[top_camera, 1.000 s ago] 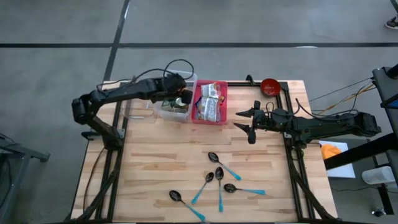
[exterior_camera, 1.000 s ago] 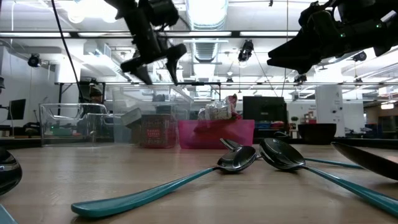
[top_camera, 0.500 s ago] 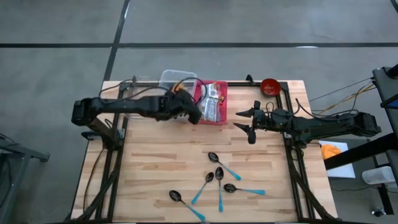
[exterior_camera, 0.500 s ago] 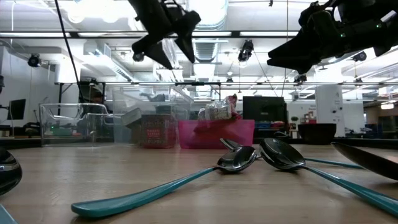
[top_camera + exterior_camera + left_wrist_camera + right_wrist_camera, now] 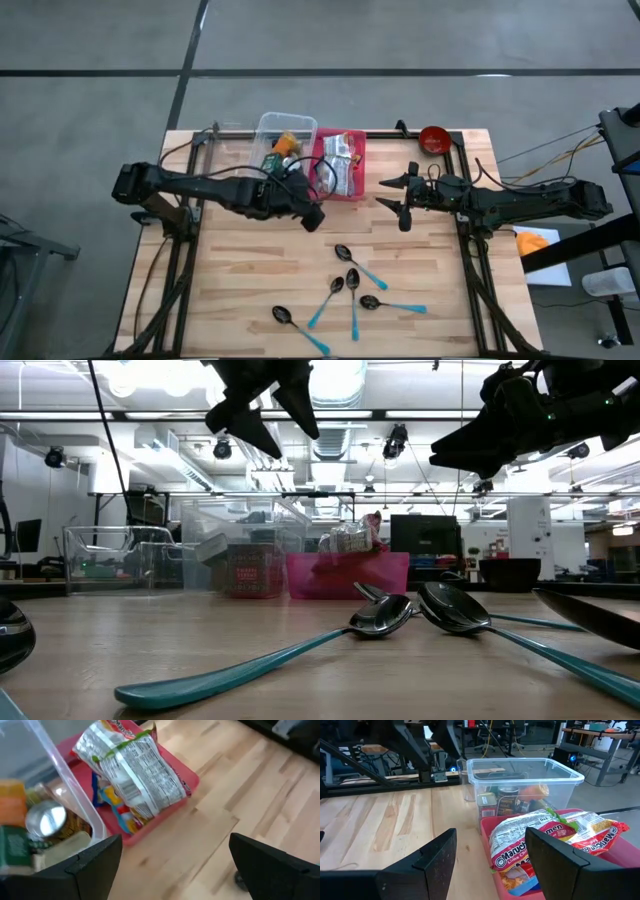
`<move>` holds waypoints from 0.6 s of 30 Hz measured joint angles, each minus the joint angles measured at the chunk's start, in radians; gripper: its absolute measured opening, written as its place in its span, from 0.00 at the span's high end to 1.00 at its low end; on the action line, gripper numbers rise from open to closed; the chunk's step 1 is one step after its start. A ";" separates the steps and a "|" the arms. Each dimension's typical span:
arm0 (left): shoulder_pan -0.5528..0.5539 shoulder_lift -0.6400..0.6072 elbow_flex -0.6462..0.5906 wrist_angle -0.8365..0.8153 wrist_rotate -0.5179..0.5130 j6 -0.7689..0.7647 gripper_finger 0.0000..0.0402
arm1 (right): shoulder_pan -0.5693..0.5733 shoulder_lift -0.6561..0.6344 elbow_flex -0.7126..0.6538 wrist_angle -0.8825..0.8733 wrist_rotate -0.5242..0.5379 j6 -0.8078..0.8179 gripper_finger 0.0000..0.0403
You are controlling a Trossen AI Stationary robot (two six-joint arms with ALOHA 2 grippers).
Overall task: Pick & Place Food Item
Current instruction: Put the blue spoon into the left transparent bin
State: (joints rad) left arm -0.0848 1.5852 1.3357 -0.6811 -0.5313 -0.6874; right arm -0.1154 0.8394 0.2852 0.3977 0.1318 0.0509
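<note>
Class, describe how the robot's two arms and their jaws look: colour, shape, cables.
Both arms are black, slim and jointed. The left gripper and right gripper each end in two flat dark jaws. Thin black cables loop along the left arm.

from my console: clear bin (image 5: 75,805) cut by the left wrist view's edge; its can (image 5: 48,820) label unreadable; pink tray (image 5: 530,885) cropped in the right wrist view; low-view spoon (image 5: 590,615) cropped.

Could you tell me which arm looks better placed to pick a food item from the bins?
Probably the left: its gripper hangs open beside the pink bin and clear bin. The right gripper waits farther off.
</note>
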 joint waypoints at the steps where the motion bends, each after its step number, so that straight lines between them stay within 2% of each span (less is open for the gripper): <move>1: -0.002 0.000 0.000 0.000 0.000 -0.037 0.08 | 0.000 0.000 0.000 0.000 0.000 -0.001 0.42; 4: -0.001 0.000 0.000 -0.005 0.020 -0.113 0.08 | 0.000 0.000 0.000 0.000 0.000 0.000 0.42; 8: -0.002 0.000 -0.001 -0.013 0.085 -0.139 0.08 | 0.000 0.000 0.000 0.000 0.000 0.000 0.42; 13: -0.003 0.013 -0.005 -0.016 0.111 -0.184 0.08 | 0.000 0.000 0.000 0.000 0.000 0.000 0.42; 18: -0.013 0.015 -0.053 -0.021 0.221 -0.296 0.08 | 0.000 0.000 0.000 0.000 0.000 0.000 0.42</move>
State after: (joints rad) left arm -0.0977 1.6007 1.2823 -0.7023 -0.3101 -0.9834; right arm -0.1154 0.8394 0.2854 0.3974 0.1322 0.0513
